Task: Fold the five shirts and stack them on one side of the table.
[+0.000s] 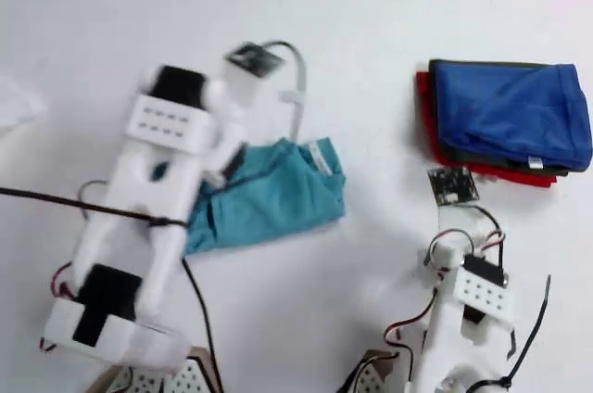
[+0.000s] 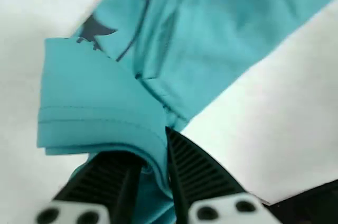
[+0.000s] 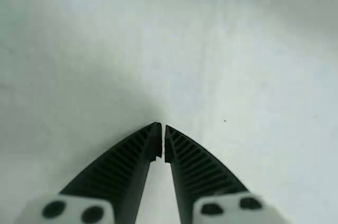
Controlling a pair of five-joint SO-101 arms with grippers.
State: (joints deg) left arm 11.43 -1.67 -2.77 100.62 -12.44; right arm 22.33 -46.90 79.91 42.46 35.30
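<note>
**Occluded, cropped and unreadable areas**

In the high view the left arm [image 1: 148, 198] covers the left portion of the teal shirt [image 1: 278, 194], and the fingers gripping it are hidden beneath that arm. In the left wrist view the shirt's hem disappears between the fingers [image 2: 193, 171], the dark print [image 2: 95, 31] is too blurred to make out, and the cloth is cut off at the picture's edges. Under the blue shirt [image 1: 510, 110], the dark layer [image 1: 456, 158] and the red shirt [image 1: 505, 173] are covered except for their edges, so how many shirts lie there cannot be told. The right arm [image 1: 463, 319] is cut off by the lower edge.
</note>
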